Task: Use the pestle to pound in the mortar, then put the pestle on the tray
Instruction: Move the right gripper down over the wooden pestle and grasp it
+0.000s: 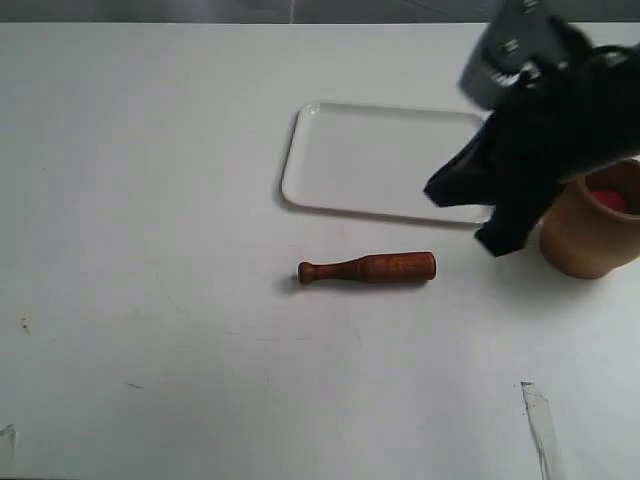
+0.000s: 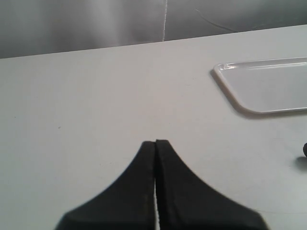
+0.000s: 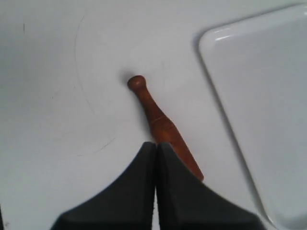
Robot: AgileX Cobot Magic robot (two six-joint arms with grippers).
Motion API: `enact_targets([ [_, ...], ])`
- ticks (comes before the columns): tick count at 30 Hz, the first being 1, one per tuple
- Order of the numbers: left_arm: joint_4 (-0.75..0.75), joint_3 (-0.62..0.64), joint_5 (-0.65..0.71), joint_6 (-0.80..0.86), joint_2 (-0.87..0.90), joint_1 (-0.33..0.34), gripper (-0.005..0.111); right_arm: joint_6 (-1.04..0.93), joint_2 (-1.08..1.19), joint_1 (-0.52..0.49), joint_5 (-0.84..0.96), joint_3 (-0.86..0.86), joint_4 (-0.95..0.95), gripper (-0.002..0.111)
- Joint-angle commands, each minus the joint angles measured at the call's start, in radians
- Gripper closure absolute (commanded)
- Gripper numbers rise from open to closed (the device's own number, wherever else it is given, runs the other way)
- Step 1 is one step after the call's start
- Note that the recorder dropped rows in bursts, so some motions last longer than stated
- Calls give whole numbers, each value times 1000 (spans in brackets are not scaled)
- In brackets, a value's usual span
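Blur softens the right arm [image 1: 545, 130] in the exterior view into a black mass with a grey block on top, and it hides the right end of the tray [image 1: 380, 160] and the upper left side of the mortar [image 1: 585, 245]. The mortar is also cut off by the picture's edge. What shows is a rounded, light-brown wooden wall and a patch of red inside the mouth. It stands on the white worktop [image 1: 150, 200], just beside the tray's right end. The tray is flat, white and glossy, with rounded corners and a low raised rim. The pestle [image 1: 368, 268] lies on its side on the worktop in front of the tray, apart from it. It is reddish-brown turned wood, with a thick cylinder tapering to a thin neck and a small knob. In the right wrist view the right claw [image 3: 156, 143] is closed, its matte black fingers pressed together on nothing, and their tips cover the pestle's thick end. The left claw [image 2: 156, 142] is likewise closed and empty above bare worktop, and does not appear in the exterior view. At the edge of the left wrist view a dark speck is too cut off to identify. A pale streak [image 1: 537, 420] marks the worktop's near right, its material unclear.
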Motion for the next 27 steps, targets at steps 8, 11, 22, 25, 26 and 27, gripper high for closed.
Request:
enact_targets([
  [8,-7,1,-3,-8,-1,-8,107,510,431,303,-30,-320,-561,108],
  [11,-7,1,-3,-8,-1,-8,107,510,503,341,23,-387,-588,108],
  [22,-7,1,-3,-8,-1,-8,107,411,597,420,35,-438,-642,47],
  [25,-7,1,-3,-8,-1,-8,107,411,607,422,22,-438,-640,45],
  [26,-7,1,-3,-8,-1,-8,107,411,612,422,22,-438,-638,45],
  [27,-7,1,-3,-8,-1,-8,107,411,618,422,24,-438,-630,46],
])
